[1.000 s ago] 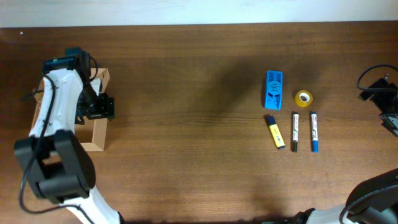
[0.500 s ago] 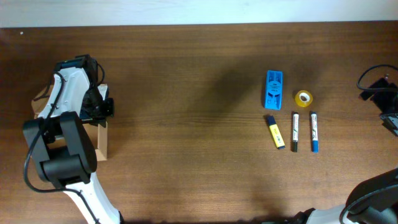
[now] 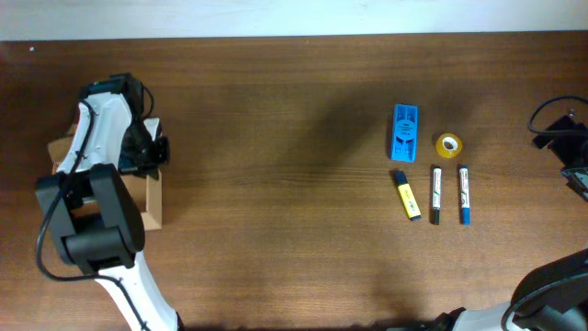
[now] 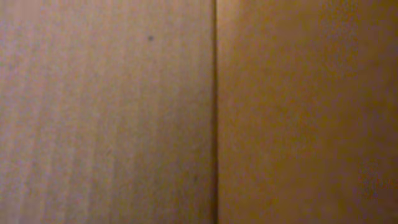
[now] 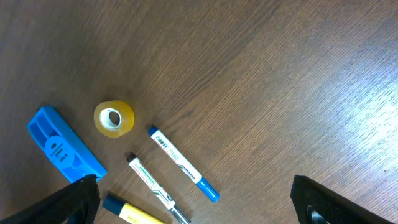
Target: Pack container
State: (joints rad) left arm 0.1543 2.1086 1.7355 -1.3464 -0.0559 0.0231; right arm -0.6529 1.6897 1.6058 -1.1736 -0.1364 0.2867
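The container [image 3: 152, 204], a brown cardboard box, sits at the table's left edge, mostly under my left arm. My left gripper [image 3: 154, 152] is shut at the box's right side. The left wrist view is filled by blurred cardboard [image 4: 124, 112] with a vertical crease, and its fingers do not show. I cannot tell whether cardboard is pinched. My right gripper [image 5: 194, 183] stands open above the table, nothing between its fingers, just right of the items. A blue pen [image 5: 182, 163], a green-marked pen [image 5: 152, 183], a yellow highlighter [image 5: 134, 214], a yellow tape roll [image 5: 114, 118] and a blue case [image 5: 62, 149] lie there.
In the overhead view the blue case [image 3: 404, 131], tape roll [image 3: 448, 144], highlighter [image 3: 407, 194] and two pens [image 3: 435, 194] are grouped at the right. The right arm's dark body and cables [image 3: 559, 129] sit at the far right edge. Bare wood table [image 3: 276, 184] lies between the two groups.
My left gripper has shut, and the left arm has shifted slightly toward the far side over the box. The box's visible walls have shifted with it. The right arm has not moved.
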